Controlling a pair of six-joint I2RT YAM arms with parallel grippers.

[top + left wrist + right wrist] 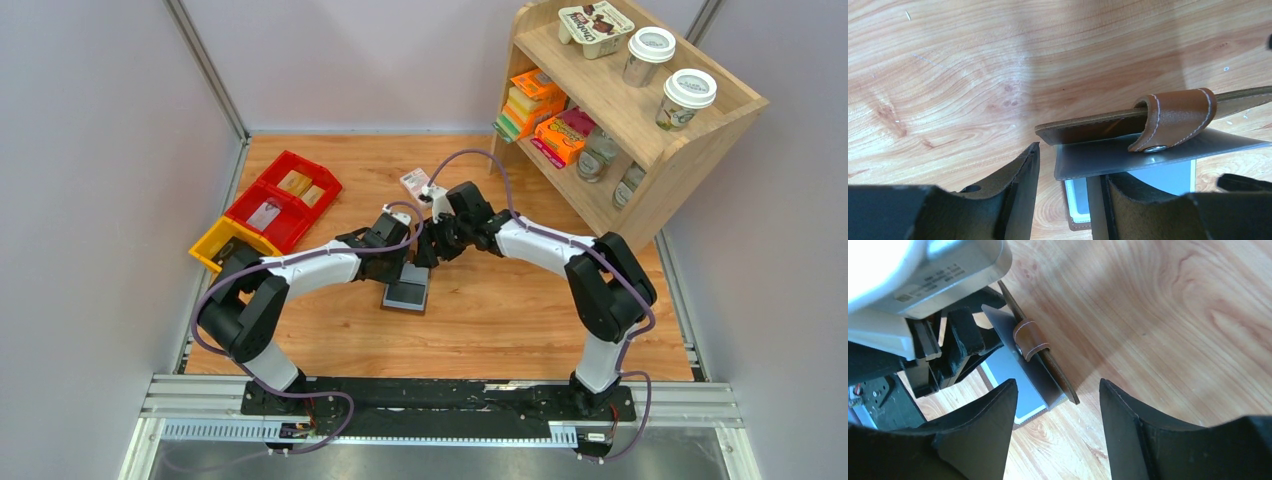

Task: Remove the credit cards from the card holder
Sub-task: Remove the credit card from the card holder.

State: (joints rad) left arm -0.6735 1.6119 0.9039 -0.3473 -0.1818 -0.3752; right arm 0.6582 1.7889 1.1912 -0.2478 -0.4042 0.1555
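Observation:
The brown leather card holder (405, 294) lies open on the table. One brown flap (1088, 127) stands raised, with the snap tab (1173, 120) curled over its edge and a grey inner sleeve (1128, 155) below it. My left gripper (1070, 165) is open at the wallet's corner, and its right finger (1143, 205) rests on the pale blue inside under the sleeve. My right gripper (1058, 385) is open and empty, just above and beside the raised flap (1048, 365). No credit card shows clearly apart from the pockets.
Red and yellow bins (285, 205) stand at the back left with yellowish blocks and a pale flat item. A pink-and-white box (414, 182) lies behind the grippers. A wooden shelf (640, 130) with cups and packets stands at the back right.

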